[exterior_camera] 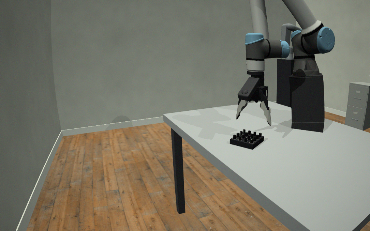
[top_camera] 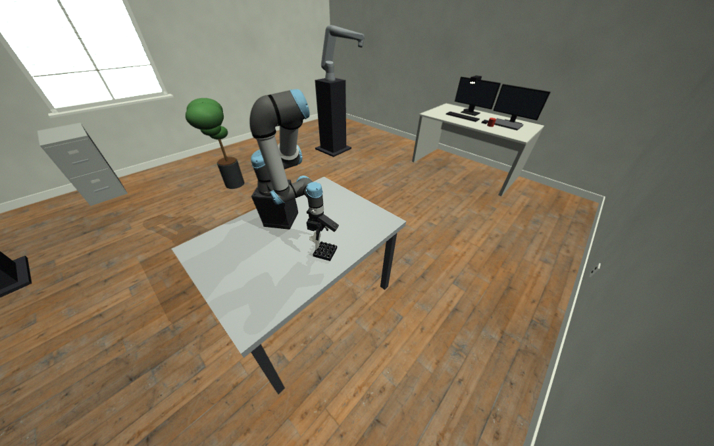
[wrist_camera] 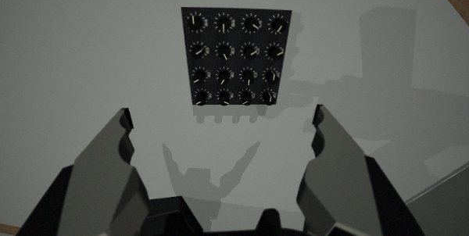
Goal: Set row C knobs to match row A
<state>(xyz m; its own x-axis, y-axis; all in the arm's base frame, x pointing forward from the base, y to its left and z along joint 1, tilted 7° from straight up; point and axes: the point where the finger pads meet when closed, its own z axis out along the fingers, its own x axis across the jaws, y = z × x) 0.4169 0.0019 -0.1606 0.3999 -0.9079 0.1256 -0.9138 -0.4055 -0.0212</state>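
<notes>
The black knob box [top_camera: 322, 257] [exterior_camera: 240, 144] [wrist_camera: 237, 37] lies flat on the table. It carries a four-by-four grid of black knobs with white pointer lines, dial marks and small labels. In the wrist view, the far-left knob [wrist_camera: 195, 23] points nearly up, its right neighbour [wrist_camera: 223, 23] down, the third [wrist_camera: 252, 23] lower right and the far-right knob [wrist_camera: 278, 24] lower left. The labels are too blurred to read and no socket is visible, so I cannot tell which row is A or C. My gripper [top_camera: 318, 238] [exterior_camera: 253, 121] [wrist_camera: 224, 107] is open and empty, above and beside the box.
The grey-white table [top_camera: 226, 260] [exterior_camera: 309, 160] [wrist_camera: 98, 50] bears the box near one long edge. The arm's black pedestal [top_camera: 275, 210] [exterior_camera: 307, 103] stands on the far side of the box from that edge. Shadows of the arm and gripper fall around the box.
</notes>
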